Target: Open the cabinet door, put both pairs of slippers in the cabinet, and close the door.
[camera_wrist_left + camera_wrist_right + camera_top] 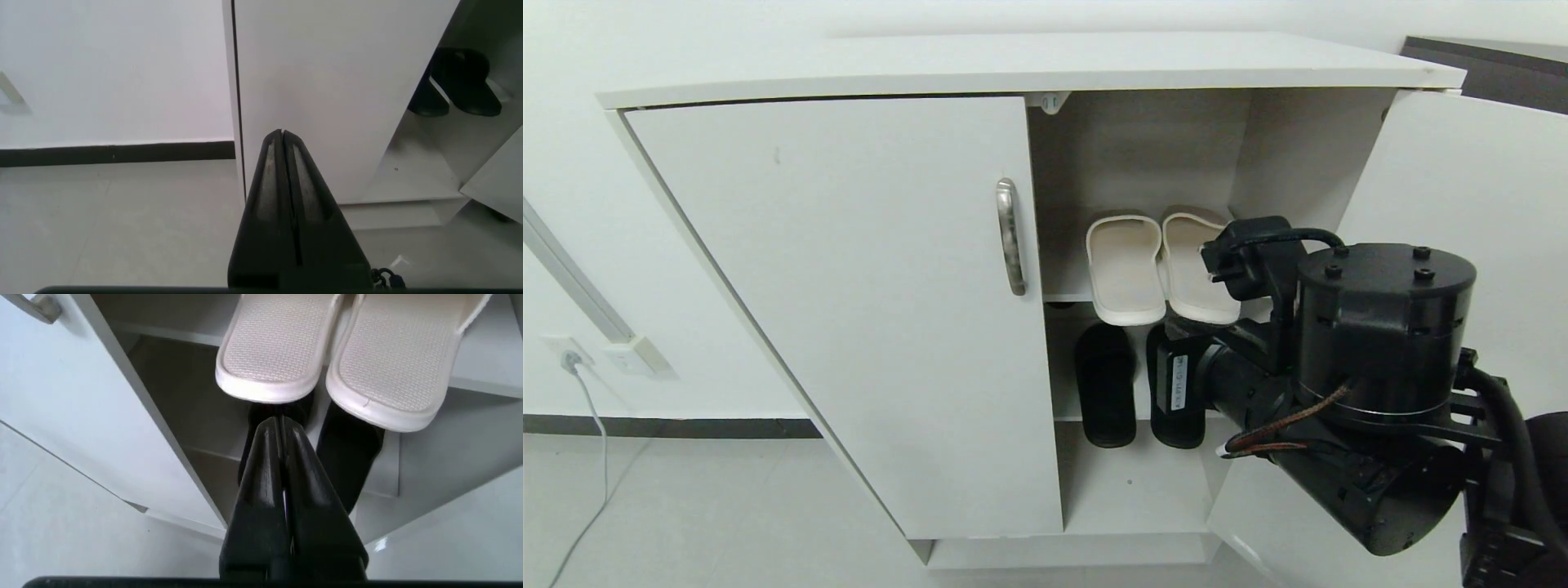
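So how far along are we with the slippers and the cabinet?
Done: right door open, white slippers on the upper shelf, black slippers below. In hand: nothing; right claw is shut and empty in front of them. Left: closing the door.

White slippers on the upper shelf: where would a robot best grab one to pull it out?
Probably by the heel end of a white slipper, coming straight in from the cabinet's open front. The heels jut past the shelf edge, leaving room for one finger above and one below; the strapped toes lie deeper inside.
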Controlling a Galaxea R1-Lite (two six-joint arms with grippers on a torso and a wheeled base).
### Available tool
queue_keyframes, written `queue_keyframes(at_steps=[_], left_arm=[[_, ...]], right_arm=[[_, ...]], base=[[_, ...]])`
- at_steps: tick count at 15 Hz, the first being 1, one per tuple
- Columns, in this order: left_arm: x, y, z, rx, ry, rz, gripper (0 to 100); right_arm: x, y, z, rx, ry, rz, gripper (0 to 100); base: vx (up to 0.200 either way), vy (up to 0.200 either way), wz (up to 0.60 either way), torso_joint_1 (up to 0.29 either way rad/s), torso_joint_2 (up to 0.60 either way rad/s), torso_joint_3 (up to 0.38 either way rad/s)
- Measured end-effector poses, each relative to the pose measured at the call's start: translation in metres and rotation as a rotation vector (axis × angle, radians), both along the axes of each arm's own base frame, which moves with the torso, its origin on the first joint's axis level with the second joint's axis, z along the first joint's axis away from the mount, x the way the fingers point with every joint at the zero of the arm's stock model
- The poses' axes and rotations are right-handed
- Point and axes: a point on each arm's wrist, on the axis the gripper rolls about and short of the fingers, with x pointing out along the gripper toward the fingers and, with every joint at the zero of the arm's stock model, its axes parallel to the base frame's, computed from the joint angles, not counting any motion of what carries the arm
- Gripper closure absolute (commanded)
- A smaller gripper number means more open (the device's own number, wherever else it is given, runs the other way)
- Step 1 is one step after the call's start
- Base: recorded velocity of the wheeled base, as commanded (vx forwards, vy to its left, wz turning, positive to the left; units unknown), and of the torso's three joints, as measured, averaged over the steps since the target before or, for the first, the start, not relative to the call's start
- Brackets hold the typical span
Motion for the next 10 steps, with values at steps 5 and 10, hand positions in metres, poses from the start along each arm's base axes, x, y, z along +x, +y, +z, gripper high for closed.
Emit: queue_keyframes(at_steps=[5,10], left_arm=[[0.0,0.0,0.0,0.0,0.0,0.0,100],[0.0,0.0,0.0001,0.0,-0.001,0.0,100]], right_arm=[[0.0002,-0.0013,-0.0021,-0.008,0.004,-0.002,100],[0.0014,-0.003,-0.0052,-0.017,0.011,-0.008,100]], base=[[-0.2,0.0,0.0,0.001,0.0,0.001],[-0.2,0.0,0.0,-0.001,0.0,0.002]])
